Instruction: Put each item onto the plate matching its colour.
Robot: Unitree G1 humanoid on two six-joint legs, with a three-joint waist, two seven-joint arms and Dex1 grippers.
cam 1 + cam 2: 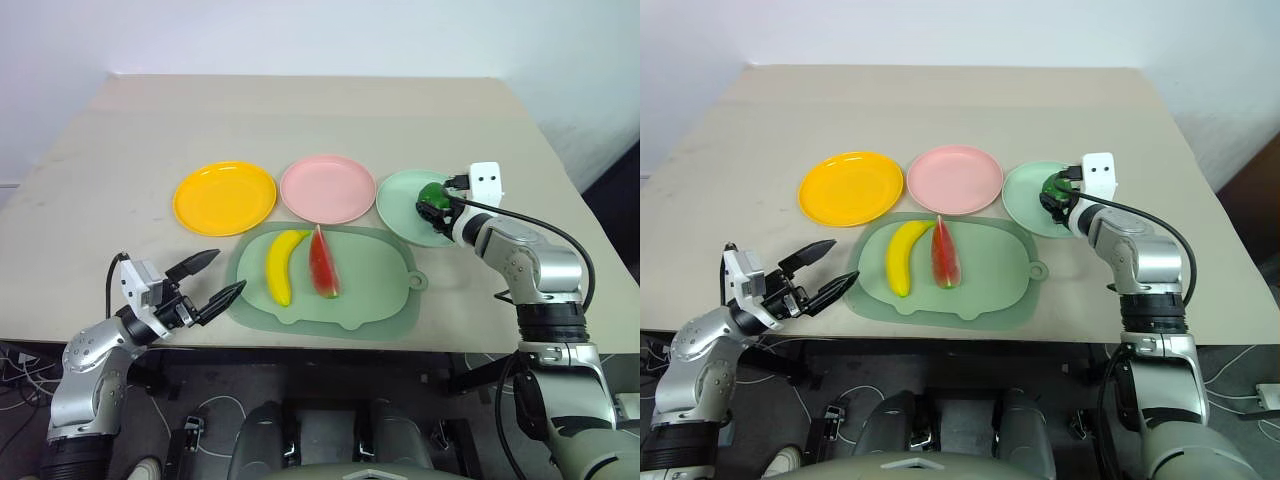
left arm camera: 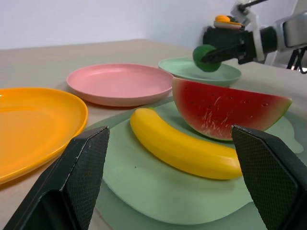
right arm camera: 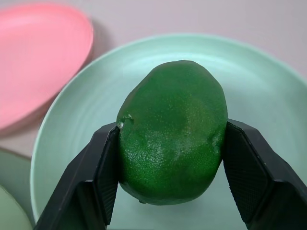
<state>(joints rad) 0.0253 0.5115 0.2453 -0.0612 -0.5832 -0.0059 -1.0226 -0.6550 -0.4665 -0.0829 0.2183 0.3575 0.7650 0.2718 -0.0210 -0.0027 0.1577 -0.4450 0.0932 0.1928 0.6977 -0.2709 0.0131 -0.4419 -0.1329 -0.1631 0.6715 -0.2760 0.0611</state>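
Beige desk (image 1: 330, 120): my right claw (image 3: 169, 158) grips the green fruit (image 3: 171, 130) over the mint plate (image 1: 400, 205); left claw (image 1: 212, 278) open beside the mat (image 1: 375, 295).

Plates: yellow-orange (image 1: 224, 198), pink (image 1: 327, 188), mint (image 1: 400, 205). Banana (image 1: 283, 264) yellow; watermelon (image 1: 322, 262) red w/ green rind; fruit (image 3: 171, 132) dk green.

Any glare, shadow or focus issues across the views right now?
Left wrist view: soft highlights on the banana and watermelon wedge, the near black fingers blurred. Right wrist view: the green fruit is sharp with a dull sheen, the pink plate behind it soft. Head views: even light, faint shadows under the plates, slight glare on the yellow plate.
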